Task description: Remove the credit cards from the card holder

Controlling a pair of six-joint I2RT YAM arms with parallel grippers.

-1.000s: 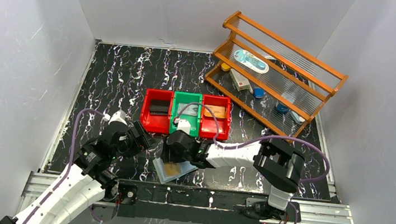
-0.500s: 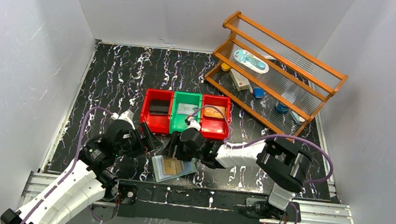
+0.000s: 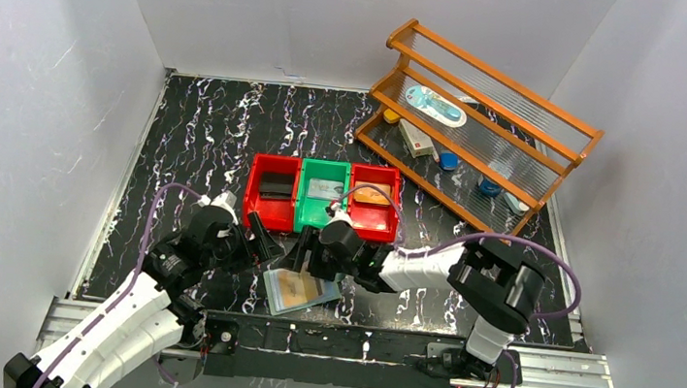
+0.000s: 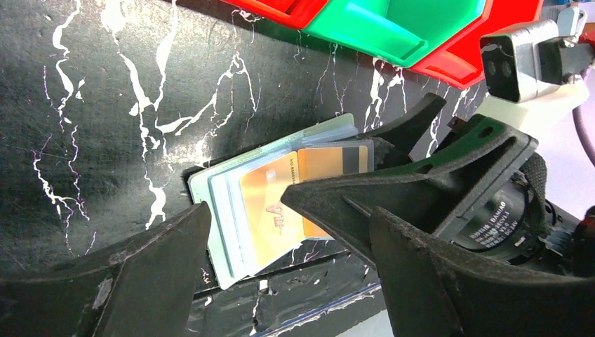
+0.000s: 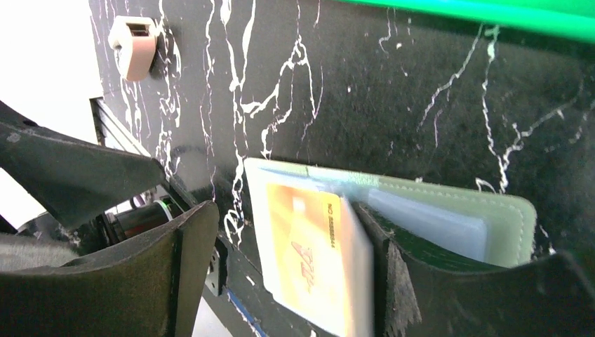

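Observation:
The sage-green card holder lies open near the table's front edge, with pale blue sleeves showing. A tan-gold credit card sits in its top sleeve, and a second gold card shows beside it. My left gripper hovers open just left of the holder, holding nothing. My right gripper is open above the holder. The gold card lies between its fingers, and the right finger rests against the sleeves. One card lies in each bin: dark, silvery grey, tan.
Three joined bins stand behind the grippers: red, green, red. A wooden rack with small items fills the back right. A pinkish-white clip lies on the table near the front edge rail.
My right gripper has opened wider and drawn back to the right over the holder. My left gripper has moved right, closer to the holder. The holder has shifted slightly.

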